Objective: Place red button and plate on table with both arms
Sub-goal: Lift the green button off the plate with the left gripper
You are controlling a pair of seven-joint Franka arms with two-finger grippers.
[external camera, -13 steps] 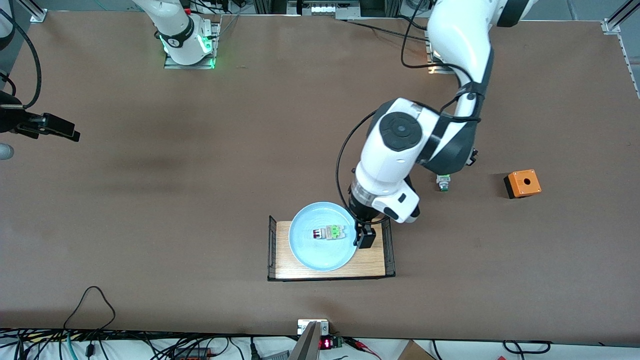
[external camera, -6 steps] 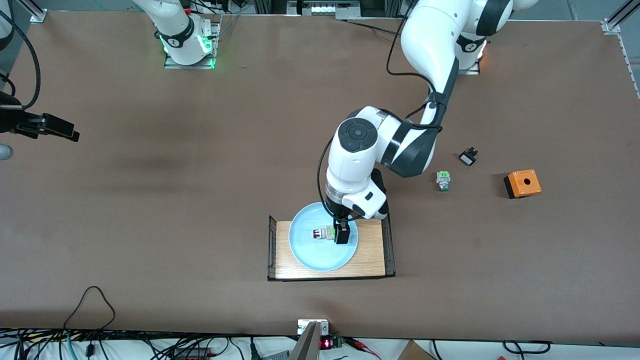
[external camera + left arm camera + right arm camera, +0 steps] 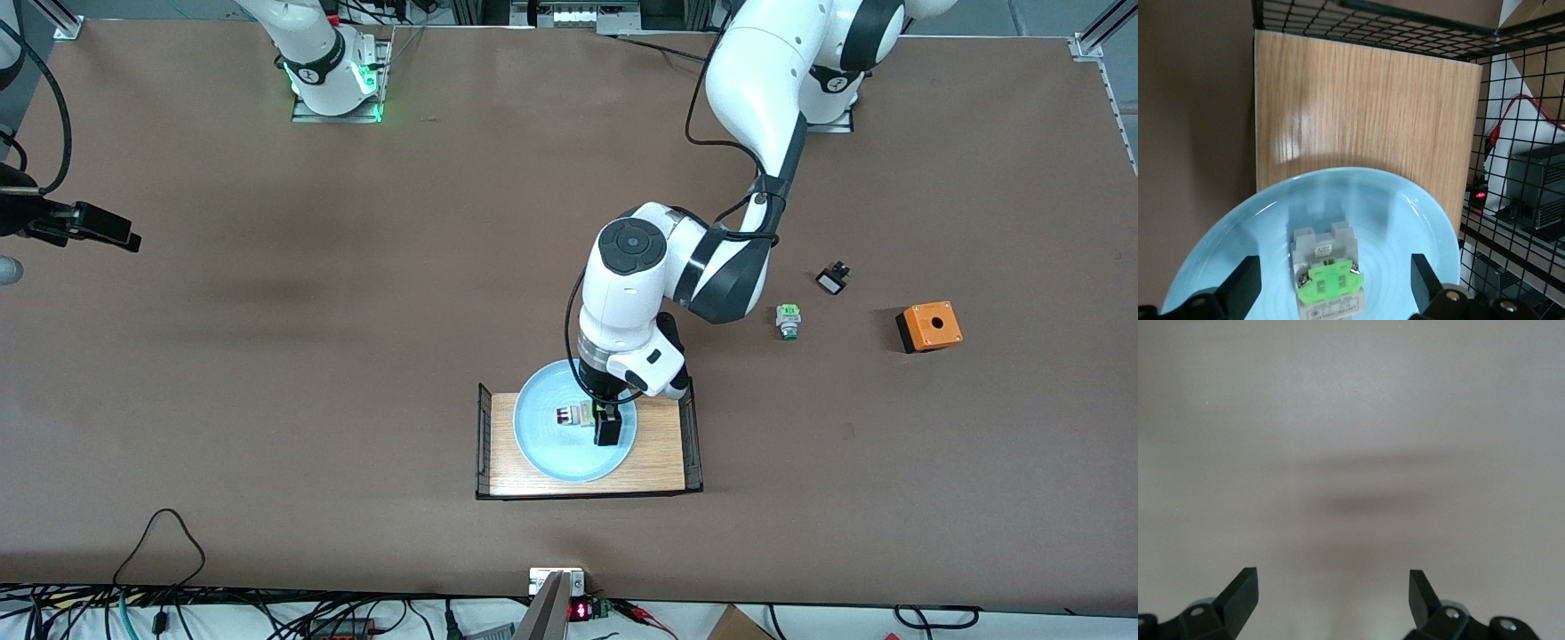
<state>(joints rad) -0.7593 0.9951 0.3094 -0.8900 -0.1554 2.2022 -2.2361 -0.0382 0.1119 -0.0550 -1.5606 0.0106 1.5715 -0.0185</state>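
A small white label sits on the grey-white body of the red button (image 3: 1327, 277), just above its green block, in the left wrist view; dark characters are printed on it, but they are too small to make out; a red lit digit display (image 3: 579, 611) sits on a small board at the table (image 3: 267, 400) edge nearest the front camera, its figures too small to tell; no other text, brand or number is legible anywhere.
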